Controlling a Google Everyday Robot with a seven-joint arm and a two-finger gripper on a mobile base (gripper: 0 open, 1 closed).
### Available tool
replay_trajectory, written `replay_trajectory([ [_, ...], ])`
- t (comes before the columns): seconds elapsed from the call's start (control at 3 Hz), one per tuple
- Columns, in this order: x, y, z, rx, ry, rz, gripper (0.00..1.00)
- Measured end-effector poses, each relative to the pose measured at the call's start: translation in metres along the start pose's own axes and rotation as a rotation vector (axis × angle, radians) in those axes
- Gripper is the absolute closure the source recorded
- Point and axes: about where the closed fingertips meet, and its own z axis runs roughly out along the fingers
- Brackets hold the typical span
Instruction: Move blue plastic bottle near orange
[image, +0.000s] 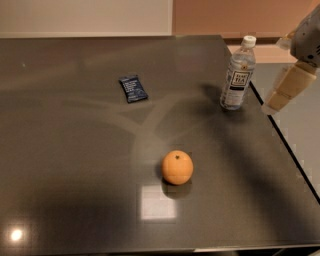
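The blue plastic bottle (238, 74) stands upright near the table's right edge at the back; it is clear, with a white cap and a white-and-dark label. The orange (177, 167) sits on the table in front, left of and well apart from the bottle. My gripper (283, 92) hangs at the right edge of the view, to the right of the bottle and not touching it. It holds nothing that I can see.
A small flat dark blue snack packet (133, 88) lies at the back middle of the dark glossy table (75, 165). The table's right edge runs diagonally just below the gripper. A bright light reflection lies in front of the orange.
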Motion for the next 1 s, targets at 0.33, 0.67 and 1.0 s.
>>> replay_trajectory([
  [0.33,-0.001,-0.038,0.014,0.044,-0.06,0.031,0.0],
  [0.67,0.001,-0.071,0.032,0.046,-0.128,0.095,0.0],
  [1.0,-0.001,-0.084,0.053,0.006,-0.193,0.16,0.0],
])
